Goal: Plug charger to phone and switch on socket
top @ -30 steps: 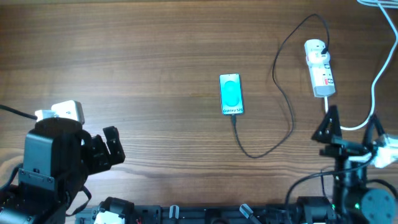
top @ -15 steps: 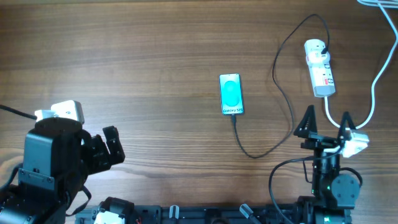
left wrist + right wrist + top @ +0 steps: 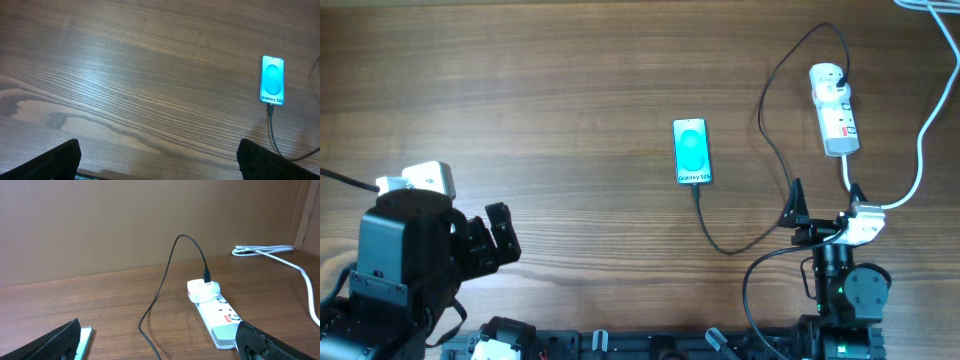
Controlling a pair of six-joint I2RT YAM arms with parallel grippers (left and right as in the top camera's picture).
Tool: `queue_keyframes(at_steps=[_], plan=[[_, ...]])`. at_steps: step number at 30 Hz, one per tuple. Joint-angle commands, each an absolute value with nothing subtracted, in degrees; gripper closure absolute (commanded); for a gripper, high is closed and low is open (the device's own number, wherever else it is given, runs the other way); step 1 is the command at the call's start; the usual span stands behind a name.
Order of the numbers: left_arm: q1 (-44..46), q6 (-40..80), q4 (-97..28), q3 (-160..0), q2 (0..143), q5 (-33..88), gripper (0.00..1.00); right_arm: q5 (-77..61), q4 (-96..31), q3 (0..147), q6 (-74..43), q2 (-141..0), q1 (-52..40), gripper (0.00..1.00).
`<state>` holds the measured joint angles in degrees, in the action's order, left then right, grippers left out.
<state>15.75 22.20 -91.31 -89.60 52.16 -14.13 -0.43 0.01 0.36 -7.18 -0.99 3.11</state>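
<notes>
The phone (image 3: 691, 152), turquoise screen up, lies mid-table; it also shows in the left wrist view (image 3: 273, 80) and as an edge in the right wrist view (image 3: 84, 342). The black charger cable (image 3: 775, 150) meets the phone's lower edge, loops right and runs up to a white adapter (image 3: 202, 291) in the socket strip (image 3: 834, 115). The strip also shows in the right wrist view (image 3: 216, 317). My right gripper (image 3: 823, 205) is open and empty, in front of the strip and apart from it. My left gripper (image 3: 490, 238) is open and empty at the front left, far from the phone.
The strip's thick white cord (image 3: 920, 150) curves from its near end past my right gripper and off the far right corner; it also shows in the right wrist view (image 3: 280, 255). Bare wood lies under both open grippers (image 3: 160, 170) (image 3: 160, 350).
My right arm has moved left along the front of the table and turned, staying open. The left arm, phone, cable and strip have not moved.
</notes>
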Motion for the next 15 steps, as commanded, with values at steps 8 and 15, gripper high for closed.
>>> queue_keyframes(at_steps=[8, 15], plan=[[15.86, 22.92, -91.18, -89.82, 52.12, -15.07, 0.00, -1.43, 0.21, 0.30, -6.04, -0.21, 3.40, 0.00], [17.32, 22.92, -91.15, -89.82, 52.12, -15.07, 0.00, -1.43, 0.21, 0.30, -6.04, -0.21, 3.40, 0.00]])
